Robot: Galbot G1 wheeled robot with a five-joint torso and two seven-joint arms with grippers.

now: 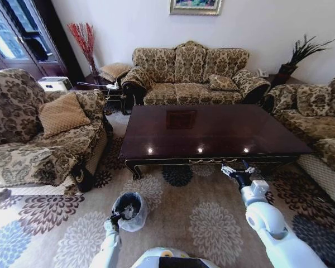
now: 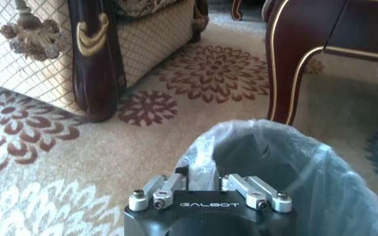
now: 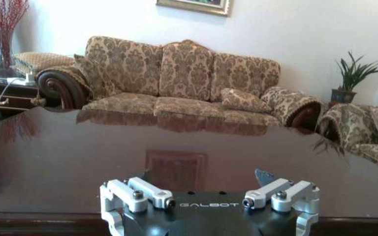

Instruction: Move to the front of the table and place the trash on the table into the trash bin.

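Observation:
The table (image 1: 212, 131) is dark, glossy reddish wood, and its top (image 3: 175, 142) shows just reflections. The trash bin (image 1: 136, 221) stands on the carpet in front of the table's left corner, lined with a translucent bag. Pale crumpled trash (image 1: 128, 210) lies inside it. My left gripper (image 1: 113, 220) is at the bin's near rim, and in the left wrist view the left gripper (image 2: 202, 173) is opening at the bag-covered rim of the bin (image 2: 320, 162), close to a table leg (image 2: 287, 64). My right gripper (image 1: 234, 169) hangs open at the table's front edge, right of centre. In the right wrist view the right gripper (image 3: 205, 179) holds nothing.
A patterned armchair (image 1: 44, 139) stands to the left, close to the bin. A three-seat sofa (image 1: 190, 72) is behind the table and another sofa (image 1: 318, 117) is on the right. Flowered carpet (image 1: 201, 223) lies open in front of the table.

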